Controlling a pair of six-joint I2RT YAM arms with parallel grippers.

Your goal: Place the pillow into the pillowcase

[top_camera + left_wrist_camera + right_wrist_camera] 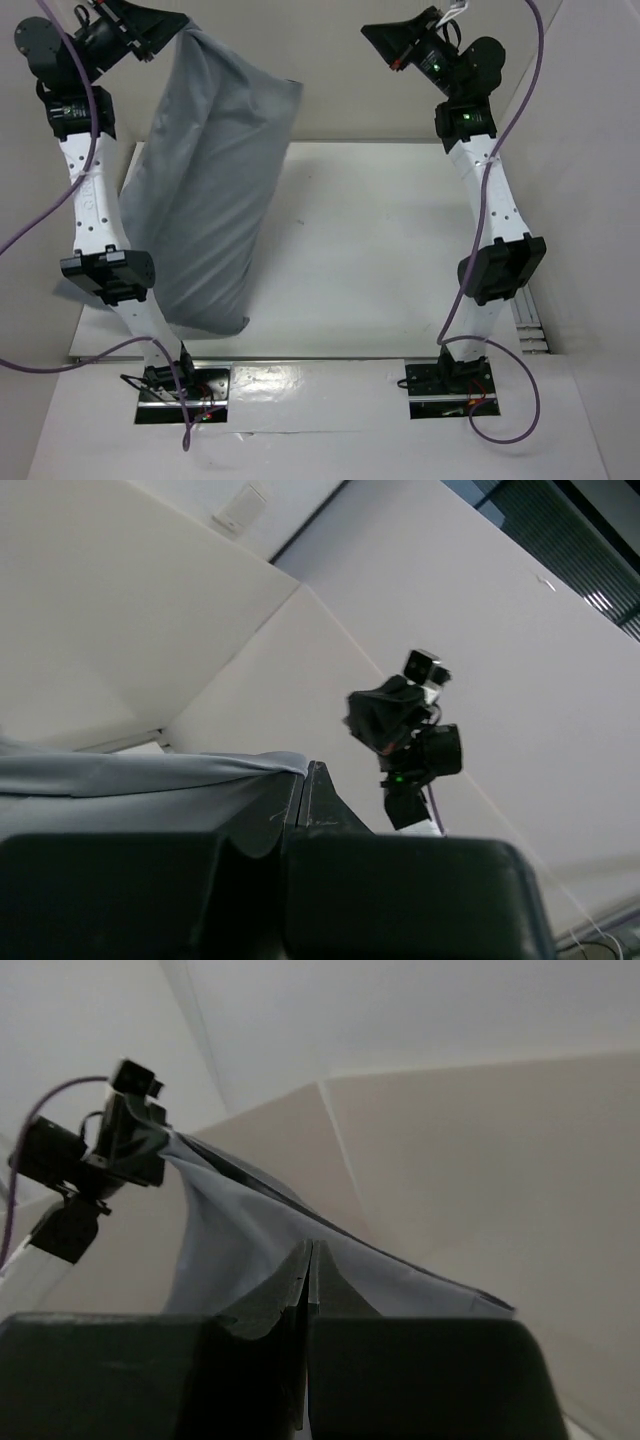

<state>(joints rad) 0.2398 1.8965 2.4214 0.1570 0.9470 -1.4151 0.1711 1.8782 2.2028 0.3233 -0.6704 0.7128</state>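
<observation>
The grey pillowcase (215, 190) hangs flat and empty from my left gripper (165, 35), its bottom corner resting on the white table near the left arm. No white pillow shows in any view. My left gripper (305, 780) is raised high at the back left, shut on the pillowcase's top edge (120, 780). My right gripper (375, 40) is raised at the back right, well apart from the cloth. Its jaws (310, 1260) are closed together with nothing between them. The pillowcase (260, 1230) shows beyond them, held by the left gripper (150, 1155).
The white table (400, 250) lies below, with beige walls behind and on both sides. A metal rail (530, 320) runs along the table's right edge. Purple cables loop off both arms.
</observation>
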